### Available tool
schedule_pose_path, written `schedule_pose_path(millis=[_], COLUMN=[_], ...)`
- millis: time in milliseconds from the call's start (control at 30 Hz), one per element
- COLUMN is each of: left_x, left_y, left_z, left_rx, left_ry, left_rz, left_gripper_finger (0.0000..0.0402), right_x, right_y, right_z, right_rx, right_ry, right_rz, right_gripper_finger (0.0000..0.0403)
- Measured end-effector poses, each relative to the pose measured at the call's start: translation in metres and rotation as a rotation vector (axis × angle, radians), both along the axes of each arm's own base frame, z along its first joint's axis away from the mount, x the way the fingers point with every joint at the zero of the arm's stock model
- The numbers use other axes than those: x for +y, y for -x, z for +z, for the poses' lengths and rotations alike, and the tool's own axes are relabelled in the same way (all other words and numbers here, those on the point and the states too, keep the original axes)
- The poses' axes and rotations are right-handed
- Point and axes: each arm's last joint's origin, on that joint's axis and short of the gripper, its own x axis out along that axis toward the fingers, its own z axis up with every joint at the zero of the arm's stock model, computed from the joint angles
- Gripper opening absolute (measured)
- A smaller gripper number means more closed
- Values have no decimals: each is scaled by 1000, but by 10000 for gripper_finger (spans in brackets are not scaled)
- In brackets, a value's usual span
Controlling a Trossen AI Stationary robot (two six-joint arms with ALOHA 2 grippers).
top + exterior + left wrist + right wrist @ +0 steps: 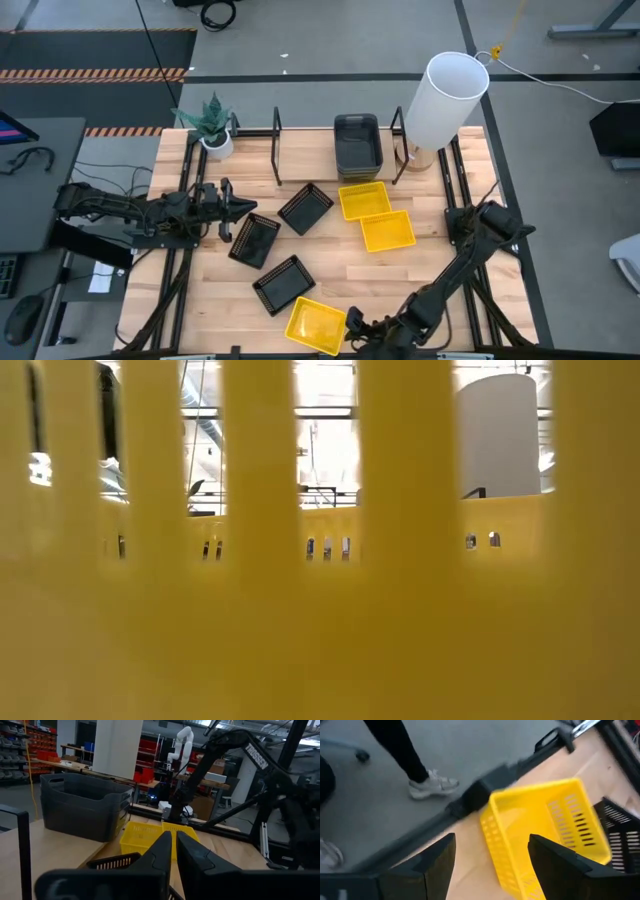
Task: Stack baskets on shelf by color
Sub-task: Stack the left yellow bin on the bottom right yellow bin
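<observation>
Three yellow baskets lie on the table: two mid-table, one at the near edge, which fills the low view. Three black baskets lie left of centre. A stack of dark grey baskets stands on the shelf. My right gripper is open at the near yellow basket's right end, one finger outside its end wall and one over its inside. My left gripper hovers shut at the left, holding nothing.
A white cylinder stands at the shelf's right end and a potted plant at its left. Black bracket uprights rise from the shelf. A person's legs stand beyond the table's near edge.
</observation>
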Motion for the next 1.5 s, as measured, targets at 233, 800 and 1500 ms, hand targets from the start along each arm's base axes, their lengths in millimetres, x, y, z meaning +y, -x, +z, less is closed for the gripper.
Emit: schedule_pose_path(millis=[233, 800, 1500], left_x=[0, 0, 0], left_y=[0, 0, 0], left_z=[0, 0, 0], left_rx=[-1, -3, -3], left_ry=[0, 0, 0], left_rz=[0, 0, 0], left_gripper_finger=[24, 30, 26], right_x=[-16, -45, -53], right_y=[-22, -43, -37], right_z=[-23, -32, -29], right_rx=[-1, 109, 193], right_ry=[83, 54, 96], right_rz=[-32, -14, -42], right_gripper_finger=[239, 131, 5])
